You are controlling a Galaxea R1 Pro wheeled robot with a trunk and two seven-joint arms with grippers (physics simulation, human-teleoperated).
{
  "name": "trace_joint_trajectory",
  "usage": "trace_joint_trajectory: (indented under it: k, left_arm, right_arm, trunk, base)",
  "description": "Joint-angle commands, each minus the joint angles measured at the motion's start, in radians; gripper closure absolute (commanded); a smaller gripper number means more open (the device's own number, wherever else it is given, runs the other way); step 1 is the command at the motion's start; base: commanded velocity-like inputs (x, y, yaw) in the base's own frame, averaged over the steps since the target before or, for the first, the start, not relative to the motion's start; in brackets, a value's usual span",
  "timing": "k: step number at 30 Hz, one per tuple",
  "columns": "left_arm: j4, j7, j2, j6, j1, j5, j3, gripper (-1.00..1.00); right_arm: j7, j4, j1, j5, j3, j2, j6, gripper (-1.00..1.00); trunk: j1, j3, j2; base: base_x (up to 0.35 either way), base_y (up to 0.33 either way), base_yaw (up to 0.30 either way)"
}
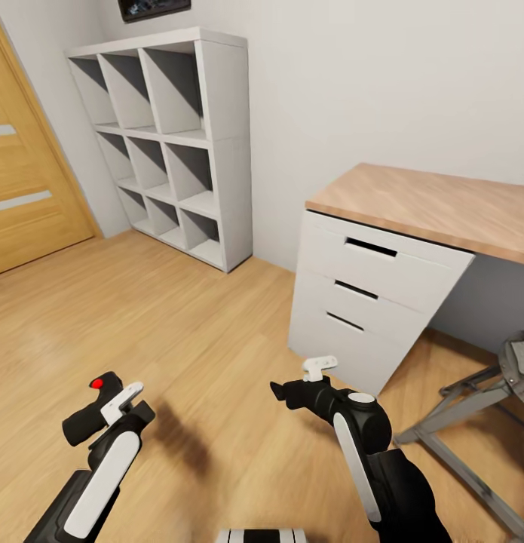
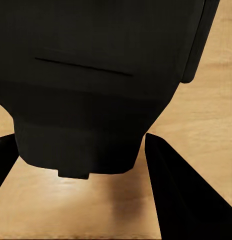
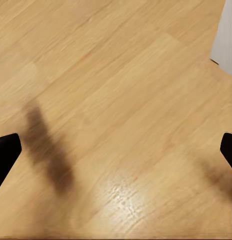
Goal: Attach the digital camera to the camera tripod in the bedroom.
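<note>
in the bedroom, over the wood floor (image 1: 179, 332), both arms reach forward at the bottom of the head view. left gripper (image 1: 84, 422) is closed on the camera (image 1: 102, 388); the black body sits between the fingers, red button on top and facing up. left wrist view: camera (image 2: 96, 85) sits large and dark between the 2 fingers (image 2: 181, 195), floor beneath. right gripper (image 1: 280, 392) points toward the left arm; in the right wrist view its 2 fingertips (image 3: 6, 152) sit at opposite edges, spread wide, with bare floor (image 3: 121, 100) between them, so it grips 0 objects. white cube shelf (image 1: 167, 143) stands against the far wall next to a wood door (image 1: 28, 188). white desk (image 1: 382, 294) with wood top and 3 drawers stands to the right. grey metal legs (image 1: 465, 407) show at the right edge, beside the desk; cannot tell what they belong to.
</note>
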Motion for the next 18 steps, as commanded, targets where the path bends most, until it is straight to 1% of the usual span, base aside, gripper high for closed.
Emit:
trace_joint_trajectory:
  k: [1,2,6,15,18]
  left_arm:
    - [-0.002,0.007,-0.002,0.015,-0.001,0.000,-0.002,1.00]
    - [-0.002,0.007,-0.010,0.032,-0.001,-0.002,-0.002,1.00]
    - [-0.003,0.007,-0.015,0.045,-0.001,-0.002,-0.003,1.00]
    - [-0.003,0.006,-0.020,0.067,-0.001,-0.003,-0.004,1.00]
    - [-0.005,0.007,-0.021,0.072,-0.001,-0.004,-0.004,1.00]
  right_arm:
    - [-0.001,-0.001,-0.001,-0.005,0.000,0.000,0.005,-1.00]
    - [-0.001,-0.001,-0.001,-0.005,0.000,0.000,0.005,-1.00]
    - [-0.001,-0.001,0.000,-0.005,0.001,0.000,0.005,-1.00]
    - [-0.001,-0.001,0.002,-0.005,0.008,0.000,0.004,-1.00]
    - [-0.002,-0.001,0.002,-0.005,0.014,0.000,0.003,-1.00]
  trunk:
    - [-0.001,0.001,0.000]
    - [-0.001,0.002,0.000]
    - [-0.001,0.009,0.000]
    - [-0.001,0.023,0.000]
    - [-0.001,0.028,0.000]
  base:
    - [-0.250,-0.060,0.000]
    - [-0.290,-0.080,0.000]
    - [-0.301,-0.091,0.000]
    - [-0.321,-0.128,0.000]
    - [-0.237,-0.088,0.000]
